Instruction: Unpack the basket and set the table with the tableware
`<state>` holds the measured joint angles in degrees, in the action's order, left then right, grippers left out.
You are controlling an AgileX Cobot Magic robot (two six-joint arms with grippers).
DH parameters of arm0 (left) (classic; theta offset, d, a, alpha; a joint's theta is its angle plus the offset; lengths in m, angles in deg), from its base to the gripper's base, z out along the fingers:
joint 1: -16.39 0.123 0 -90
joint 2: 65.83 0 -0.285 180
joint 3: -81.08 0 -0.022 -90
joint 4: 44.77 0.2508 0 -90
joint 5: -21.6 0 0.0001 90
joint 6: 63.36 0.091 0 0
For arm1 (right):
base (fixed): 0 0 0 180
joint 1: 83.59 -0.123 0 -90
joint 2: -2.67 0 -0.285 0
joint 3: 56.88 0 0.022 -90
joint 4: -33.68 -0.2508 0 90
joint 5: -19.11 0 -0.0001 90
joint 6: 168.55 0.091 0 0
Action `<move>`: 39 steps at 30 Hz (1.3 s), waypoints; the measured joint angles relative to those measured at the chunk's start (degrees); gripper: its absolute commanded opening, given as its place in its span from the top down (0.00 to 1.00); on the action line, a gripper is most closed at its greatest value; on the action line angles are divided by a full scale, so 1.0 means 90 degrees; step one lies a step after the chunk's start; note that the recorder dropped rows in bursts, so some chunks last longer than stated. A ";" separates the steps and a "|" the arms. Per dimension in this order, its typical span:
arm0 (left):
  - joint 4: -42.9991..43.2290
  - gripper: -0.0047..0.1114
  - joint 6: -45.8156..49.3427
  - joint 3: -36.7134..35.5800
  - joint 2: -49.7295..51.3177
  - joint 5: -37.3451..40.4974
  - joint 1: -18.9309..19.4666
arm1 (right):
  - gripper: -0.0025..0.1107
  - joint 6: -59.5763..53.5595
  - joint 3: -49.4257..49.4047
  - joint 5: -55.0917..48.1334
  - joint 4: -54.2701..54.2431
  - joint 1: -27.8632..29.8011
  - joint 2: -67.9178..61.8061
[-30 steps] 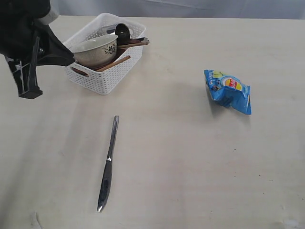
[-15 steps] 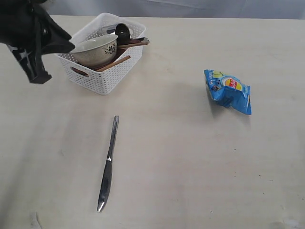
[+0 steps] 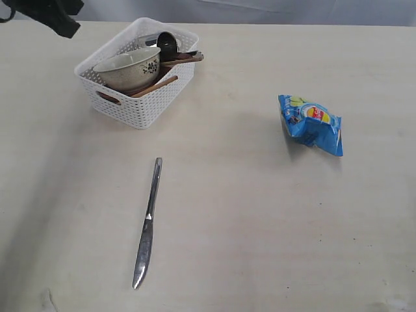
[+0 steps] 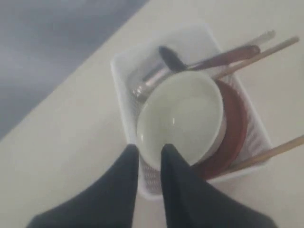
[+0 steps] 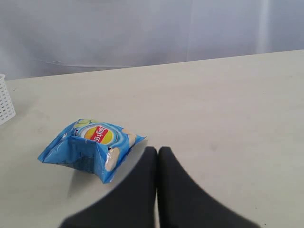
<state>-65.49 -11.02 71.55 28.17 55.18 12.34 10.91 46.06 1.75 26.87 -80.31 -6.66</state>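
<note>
The white basket [image 3: 140, 109] stands at the far left of the table [image 3: 260, 214]. In it lie the cream bowl [image 3: 127, 68], a brown saucer [image 4: 235, 137] under the bowl, wooden chopsticks [image 3: 156, 86] and a dark spoon [image 3: 168, 43]. A steel knife [image 3: 148, 224] lies alone on the table, nearer the front. My left gripper [image 4: 149, 149] hovers high over the basket's near wall. It is open by a narrow gap and holds nothing. My right gripper [image 5: 157, 151] is shut and empty, high over the table beside the snack bag.
A blue crinkly snack bag [image 3: 311, 123] lies at the right of the table, also seen in the right wrist view as the bag [image 5: 92, 142]. Only the dark end of the left arm [image 3: 49, 13] shows, at the exterior view's top left corner.
The left arm has lifted and drawn back from beside the basket toward the far left corner, almost leaving the exterior view. Basket, knife and bag have not moved.
</note>
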 measured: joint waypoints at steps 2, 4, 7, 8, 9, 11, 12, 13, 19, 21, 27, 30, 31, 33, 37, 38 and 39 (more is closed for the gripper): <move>0.0499 0.86 -0.0420 0.0551 0.0384 0.0604 0.0045 | 0.97 0.0000 0.0000 0.0000 0.0000 0.0000 0.0000; 0.0814 0.93 -0.0730 0.1127 0.0733 0.1174 0.0059 | 0.97 0.0000 0.0000 0.0000 0.0000 0.0000 0.0000; 0.0942 0.96 -0.0888 0.1824 0.1035 0.1706 0.0068 | 0.97 0.0000 0.0000 0.0000 0.0000 0.0000 0.0000; 0.0968 0.96 -0.0888 0.1988 0.1095 0.1803 0.0068 | 0.97 0.0000 0.0000 0.0000 0.0000 0.0000 0.0000; 0.0968 0.96 -0.0870 0.2098 0.1125 0.1870 0.0068 | 0.97 0.0000 0.0000 0.0000 0.0000 0.0000 0.0000; 0.0937 0.96 -0.0751 0.2336 0.1201 0.2090 0.0068 | 0.97 0.0000 0.0000 0.0000 0.0000 0.0000 0.0000; 0.0889 0.96 -0.0712 0.2413 0.1246 0.2229 0.0068 | 0.97 0.0000 0.0000 0.0000 0.0000 0.0000 0.0000; 0.0803 0.95 -0.0683 0.2488 0.1323 0.2380 0.0068 | 0.97 0.0000 0.0000 0.0000 0.0000 0.0000 0.0000; 0.0256 0.69 0.0014 0.2575 0.1902 0.3195 -0.0073 | 0.97 0.0000 0.0000 0.0000 0.0000 0.0000 0.0000; 0.0208 0.58 0.0106 0.2575 0.2070 0.3053 -0.0261 | 0.97 0.0000 0.0000 0.0000 0.0000 0.0000 0.0000; 0.0256 0.58 0.0163 0.2589 0.2511 0.2713 -0.0526 | 0.97 0.0000 0.0000 0.0000 0.0000 0.0000 0.0000; 0.0348 0.58 -0.0015 0.2603 0.2739 0.2691 -0.0539 | 0.97 0.0000 0.0000 0.0000 0.0000 0.0000 0.0000; 0.0399 0.58 -0.0081 0.2670 0.2838 0.2691 -0.0539 | 0.97 0.0000 0.0000 0.0000 0.0000 0.0000 0.0000; 0.0424 0.58 -0.0193 0.2840 0.3036 0.2691 -0.0539 | 0.97 0.0000 0.0000 0.0000 0.0000 0.0000 0.0000; 0.0424 0.60 -0.0234 0.3022 0.3279 0.2691 -0.0539 | 0.97 0.0000 0.0000 0.0000 0.0000 0.0000 0.0000; 0.0424 0.60 -0.0243 0.3027 0.3310 0.2691 -0.0539 | 0.97 0.0000 0.0000 0.0000 0.0000 0.0000 0.0000; 0.0424 0.60 -0.0243 0.3037 0.3339 0.2691 -0.0539 | 0.97 0.0000 0.0000 0.0000 0.0000 0.0000 0.0000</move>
<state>-61.68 -13.21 98.89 58.22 79.40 7.49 10.91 46.06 1.75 26.87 -80.31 -6.66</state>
